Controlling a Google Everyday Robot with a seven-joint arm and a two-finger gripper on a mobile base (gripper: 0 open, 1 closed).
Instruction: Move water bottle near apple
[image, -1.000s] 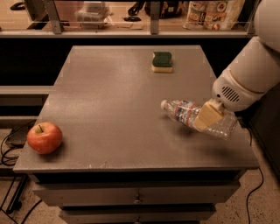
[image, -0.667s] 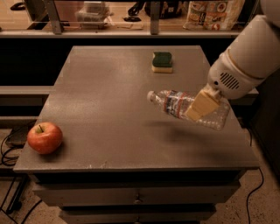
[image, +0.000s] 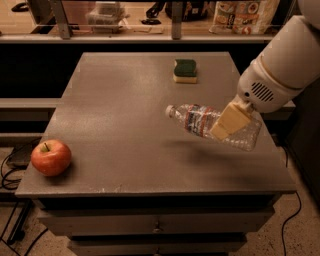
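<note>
The water bottle (image: 200, 121) is clear crinkled plastic with a white cap and a red, white and blue label. It hangs on its side above the right half of the table, cap pointing left. My gripper (image: 229, 123) is shut on the water bottle around its middle, its tan finger across the front; the white arm comes in from the upper right. The red apple (image: 50, 157) stands near the table's front left corner, far to the left of the bottle.
A green and yellow sponge (image: 185, 70) lies near the back of the grey table (image: 115, 100). A shelf with bags and containers (image: 240, 15) runs behind the table. Drawers sit below the front edge. Cables lie on the floor at left.
The gripper has lifted the bottle off the table and carried it left and upward. The apple and sponge have not moved.
</note>
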